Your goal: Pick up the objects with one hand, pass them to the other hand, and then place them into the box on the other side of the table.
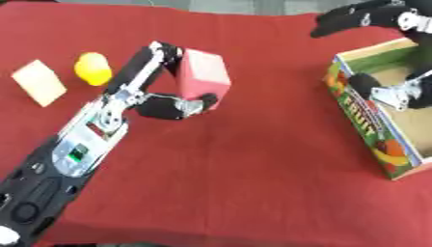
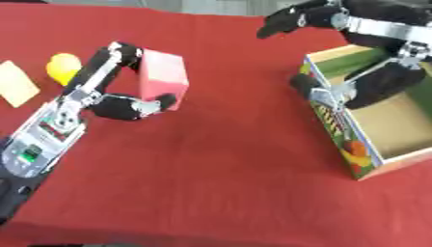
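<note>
The left hand (image 1: 173, 103) holds a red block (image 1: 203, 78). Its fingers go over the top and far side of the block, and its thumb curls in from below, so the block is pinched between them. The block looks tipped, with one corner up. It is off the desk (image 1: 253, 169). It is over the left middle of the red desk, well apart from the box (image 2: 337, 132).

The right hand (image 2: 354, 87) is over by the box, at the box's far end. Its fingers are spread wide and hold nothing. It looks like it is moving in so it can take the block, since the box is on its side of the desk.

The box is open at the top and looks empty where it shows. It has fruit pictures on its side.

Two more things wait on the far left: a yellow thing (image 1: 93, 69) and a pale flat block (image 1: 39, 82), close to each other. They will likely go later.

The next step, I think, is to bring the red block toward the right hand.
</note>
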`<action>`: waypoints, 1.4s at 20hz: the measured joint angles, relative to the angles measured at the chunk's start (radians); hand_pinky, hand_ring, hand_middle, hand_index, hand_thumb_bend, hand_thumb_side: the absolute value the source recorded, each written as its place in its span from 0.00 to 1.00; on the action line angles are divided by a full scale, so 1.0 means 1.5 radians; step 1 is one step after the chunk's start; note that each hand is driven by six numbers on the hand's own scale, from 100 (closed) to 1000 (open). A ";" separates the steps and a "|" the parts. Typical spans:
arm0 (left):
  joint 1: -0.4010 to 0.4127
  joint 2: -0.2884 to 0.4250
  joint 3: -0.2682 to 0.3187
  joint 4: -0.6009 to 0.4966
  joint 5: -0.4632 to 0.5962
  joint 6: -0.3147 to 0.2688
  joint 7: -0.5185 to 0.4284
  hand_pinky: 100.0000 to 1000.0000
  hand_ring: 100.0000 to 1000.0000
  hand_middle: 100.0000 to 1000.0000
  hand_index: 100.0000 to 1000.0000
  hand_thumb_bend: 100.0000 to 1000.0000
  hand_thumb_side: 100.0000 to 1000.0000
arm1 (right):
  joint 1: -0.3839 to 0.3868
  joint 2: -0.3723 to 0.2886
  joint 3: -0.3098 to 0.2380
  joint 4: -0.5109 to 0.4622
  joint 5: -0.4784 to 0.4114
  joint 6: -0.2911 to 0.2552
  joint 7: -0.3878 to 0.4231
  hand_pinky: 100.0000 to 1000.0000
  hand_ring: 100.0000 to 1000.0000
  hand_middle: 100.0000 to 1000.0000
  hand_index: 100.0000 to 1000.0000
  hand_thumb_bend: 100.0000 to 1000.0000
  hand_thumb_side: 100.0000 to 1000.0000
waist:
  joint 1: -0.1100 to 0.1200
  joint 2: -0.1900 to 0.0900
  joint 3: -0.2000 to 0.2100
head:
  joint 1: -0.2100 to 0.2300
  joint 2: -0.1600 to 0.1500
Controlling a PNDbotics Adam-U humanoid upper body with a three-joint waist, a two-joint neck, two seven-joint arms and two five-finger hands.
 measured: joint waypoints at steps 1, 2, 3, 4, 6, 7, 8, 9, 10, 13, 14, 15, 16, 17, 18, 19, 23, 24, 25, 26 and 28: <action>0.000 -0.001 -0.001 0.001 -0.004 -0.002 0.001 0.56 0.36 0.30 0.46 0.00 0.27 | -0.008 0.009 0.004 0.010 0.010 -0.001 -0.001 0.92 1.00 0.87 0.94 0.00 0.20 | -0.001 0.000 -0.001 | 0.000 0.000; 0.000 -0.002 -0.002 0.001 -0.007 -0.004 0.001 0.56 0.36 0.30 0.46 0.00 0.27 | -0.015 0.018 0.008 0.020 0.019 -0.001 -0.001 0.92 1.00 0.87 0.94 0.00 0.20 | -0.001 -0.001 -0.001 | 0.000 0.000; 0.001 -0.005 -0.003 0.001 -0.011 -0.007 0.001 0.56 0.36 0.30 0.46 0.00 0.27 | -0.021 0.027 0.012 0.030 0.030 -0.002 -0.002 0.92 1.00 0.86 0.94 0.00 0.21 | -0.002 -0.001 -0.001 | 0.000 0.000; 0.001 -0.007 -0.004 0.002 -0.014 -0.009 0.002 0.56 0.36 0.30 0.46 0.00 0.26 | -0.027 0.037 0.016 0.039 0.040 -0.002 -0.002 0.92 1.00 0.86 0.94 0.00 0.21 | -0.002 -0.001 -0.001 | 0.000 0.000; 0.001 -0.009 -0.004 0.002 -0.019 -0.014 0.002 0.56 0.36 0.30 0.46 0.00 0.26 | -0.037 0.056 0.022 0.057 0.061 -0.004 -0.004 0.92 1.00 0.86 0.94 0.00 0.22 | -0.002 -0.003 -0.001 | -0.002 0.000; 0.001 -0.012 -0.005 0.002 -0.022 -0.015 0.002 0.56 0.36 0.30 0.46 0.00 0.25 | -0.041 0.066 0.025 0.066 0.072 -0.005 -0.005 0.92 1.00 0.86 0.94 0.00 0.22 | -0.002 -0.004 0.000 | -0.003 0.000; 0.001 -0.013 -0.006 0.002 -0.025 -0.017 0.003 0.56 0.36 0.30 0.46 0.00 0.24 | -0.044 0.075 0.028 0.075 0.083 -0.007 -0.007 0.93 1.00 0.86 0.95 0.00 0.23 | -0.002 -0.004 0.001 | -0.004 0.000; 0.001 -0.015 -0.007 0.003 -0.029 -0.018 0.003 0.56 0.36 0.30 0.46 0.00 0.24 | -0.047 0.083 0.031 0.084 0.093 -0.008 -0.008 0.93 1.00 0.86 0.95 0.00 0.23 | -0.002 -0.004 0.002 | -0.005 0.000; 0.001 -0.018 -0.007 0.004 -0.033 -0.019 0.003 0.56 0.36 0.30 0.46 0.00 0.23 | -0.050 0.091 0.034 0.092 0.102 -0.010 -0.010 0.93 1.00 0.86 0.95 0.00 0.23 | -0.002 -0.004 0.003 | -0.005 0.000; 0.000 -0.025 -0.007 0.009 -0.047 -0.021 0.005 0.56 0.36 0.29 0.46 0.00 0.24 | -0.059 0.110 0.038 0.112 0.124 -0.015 -0.015 0.93 1.00 0.86 0.95 0.00 0.25 | -0.004 -0.004 0.004 | -0.006 0.000; 0.000 -0.028 -0.007 0.011 -0.050 -0.021 0.006 0.56 0.36 0.29 0.46 0.00 0.23 | -0.062 0.116 0.039 0.118 0.131 -0.017 -0.017 0.93 1.00 0.86 0.95 0.00 0.26 | -0.005 -0.004 0.004 | -0.006 0.000; -0.001 -0.032 -0.007 0.013 -0.053 -0.021 0.007 0.56 0.36 0.29 0.46 0.00 0.23 | -0.064 0.122 0.040 0.125 0.138 -0.019 -0.019 0.93 1.00 0.86 0.95 0.00 0.27 | -0.005 -0.004 0.005 | -0.006 0.000; -0.002 -0.035 -0.007 0.015 -0.054 -0.021 0.007 0.56 0.36 0.29 0.46 0.00 0.23 | -0.066 0.127 0.041 0.131 0.146 -0.021 -0.021 0.93 1.00 0.86 0.95 0.00 0.28 | -0.005 -0.004 0.006 | -0.006 0.000; -0.003 -0.036 -0.007 0.017 -0.056 -0.022 0.008 0.56 0.36 0.29 0.46 0.00 0.23 | -0.067 0.133 0.043 0.137 0.153 -0.023 -0.024 0.94 1.00 0.86 0.95 0.00 0.29 | -0.005 -0.004 0.006 | -0.006 0.000; -0.005 -0.038 -0.007 0.018 -0.057 -0.023 0.009 0.56 0.36 0.29 0.46 0.00 0.23 | -0.069 0.138 0.043 0.143 0.161 -0.025 -0.026 0.94 1.00 0.85 0.95 0.00 0.29 | -0.005 -0.004 0.007 | -0.006 0.000; -0.007 -0.040 -0.007 0.018 -0.058 -0.024 0.010 0.56 0.36 0.29 0.46 0.00 0.23 | -0.069 0.143 0.044 0.148 0.169 -0.027 -0.028 0.94 1.00 0.85 0.95 0.00 0.30 | -0.006 -0.004 0.008 | -0.007 0.000; -0.011 -0.046 -0.007 0.021 -0.058 -0.027 0.013 0.56 0.36 0.29 0.46 0.00 0.22 | -0.074 0.159 0.050 0.164 0.186 -0.033 -0.035 0.95 1.00 0.84 0.96 0.00 0.34 | -0.006 -0.004 0.012 | -0.011 0.000; -0.012 -0.048 -0.007 0.022 -0.059 -0.027 0.013 0.56 0.36 0.29 0.46 0.00 0.22 | -0.075 0.162 0.051 0.167 0.187 -0.034 -0.035 0.96 1.00 0.84 0.98 0.00 0.36 | -0.006 -0.004 0.012 | -0.012 0.000; -0.014 -0.049 -0.007 0.022 -0.059 -0.027 0.013 0.56 0.36 0.29 0.46 0.00 0.22 | -0.077 0.164 0.053 0.169 0.187 -0.034 -0.035 0.96 1.00 0.84 0.98 0.00 0.36 | -0.006 -0.004 0.013 | -0.013 0.000; -0.015 -0.052 -0.007 0.024 -0.061 -0.027 0.013 0.56 0.36 0.29 0.46 0.00 0.21 | -0.080 0.166 0.055 0.171 0.186 -0.033 -0.034 0.97 1.00 0.84 0.98 0.00 0.36 | -0.006 -0.004 0.014 | -0.013 0.000; -0.019 -0.055 -0.007 0.027 -0.065 -0.029 0.014 0.56 0.36 0.29 0.46 0.00 0.20 | -0.083 0.170 0.057 0.173 0.180 -0.026 -0.030 0.97 1.00 0.84 0.99 0.00 0.37 | -0.006 -0.004 0.016 | -0.014 0.000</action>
